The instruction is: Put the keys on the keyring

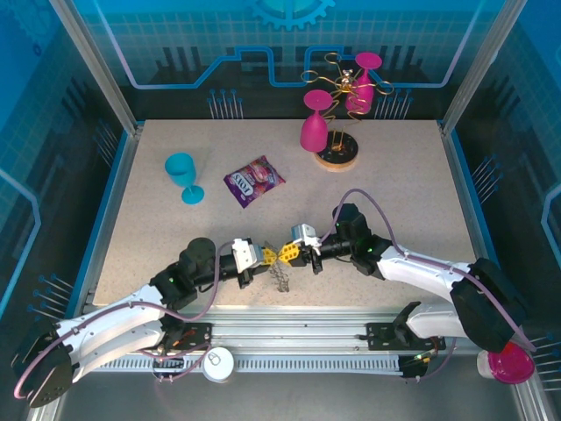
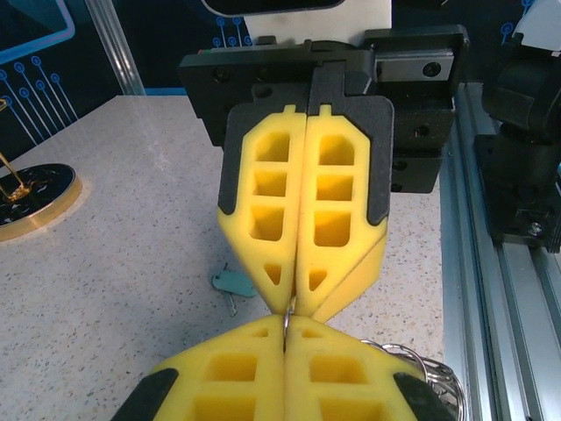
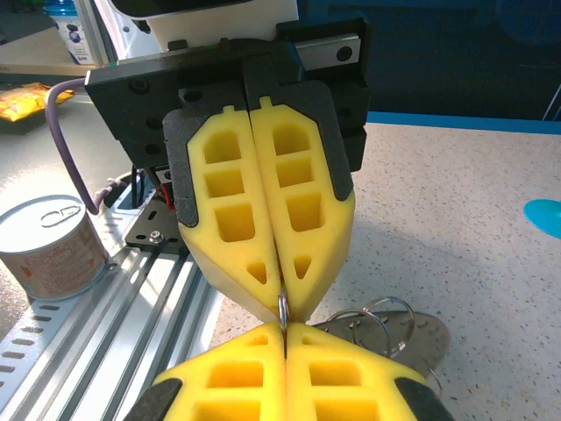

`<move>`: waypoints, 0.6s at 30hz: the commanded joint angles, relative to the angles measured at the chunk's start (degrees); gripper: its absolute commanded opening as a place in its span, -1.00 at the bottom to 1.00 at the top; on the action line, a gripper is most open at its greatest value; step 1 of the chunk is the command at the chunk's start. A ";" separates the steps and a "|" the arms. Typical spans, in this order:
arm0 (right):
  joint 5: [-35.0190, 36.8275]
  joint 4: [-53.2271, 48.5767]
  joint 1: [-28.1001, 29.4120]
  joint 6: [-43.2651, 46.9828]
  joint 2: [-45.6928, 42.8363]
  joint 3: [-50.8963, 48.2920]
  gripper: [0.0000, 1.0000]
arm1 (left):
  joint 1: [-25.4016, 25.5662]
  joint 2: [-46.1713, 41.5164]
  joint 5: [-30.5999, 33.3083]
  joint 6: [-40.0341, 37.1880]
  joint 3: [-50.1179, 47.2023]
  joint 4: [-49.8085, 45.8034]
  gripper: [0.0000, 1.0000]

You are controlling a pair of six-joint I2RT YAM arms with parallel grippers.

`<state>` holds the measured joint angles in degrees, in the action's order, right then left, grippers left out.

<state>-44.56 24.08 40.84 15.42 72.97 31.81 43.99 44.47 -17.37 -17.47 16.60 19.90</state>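
left claw (image 2: 285,333), right claw (image 2: 289,298) pinch keyring (image 3: 394,324).

A speckled beige table (image 1: 394,193) spreads under and around the left claw (image 1: 270,256), fenced well beyond it and on both flanks by blue-lit see-through panels (image 1: 175,53) printed with circuit lines, with a slotted aluminium rail (image 1: 307,338) just behind it.

— Whereabouts, the large dark metal keyring (image 1: 280,279)?
— Hanging over the table (image 1: 394,193), near edge, centre, under left gripper (image 1: 269,255) and right gripper (image 1: 288,254), jaws tip to tip.
— Pale grey-green-headed key (image 2: 232,282)?
— Hanging in the air, just beyond those tips.
— Farther back?
— Purple snack packet (image 1: 254,181) mid-table; blue plastic goblet (image 1: 184,175) left of it; wooden-based glass rack (image 1: 337,156) back right.
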 commanded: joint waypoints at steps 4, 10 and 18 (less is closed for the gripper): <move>11.30 -10.11 -0.23 1.87 -4.43 1.64 -0.29 | -0.36 -0.75 6.72 -3.35 6.09 -11.82 -1.00; 16.23 -27.76 0.59 7.46 -5.69 8.01 -0.27 | -0.30 4.47 8.88 -11.52 18.67 -33.52 -1.00; 15.09 -22.28 2.49 11.29 -5.50 7.48 -0.34 | -0.30 12.93 5.43 -17.98 30.83 -45.63 -1.00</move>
<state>-29.36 0.21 42.76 24.34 68.23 39.72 43.99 56.16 -9.89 -31.77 43.99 -19.16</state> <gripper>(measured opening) 0.331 0.047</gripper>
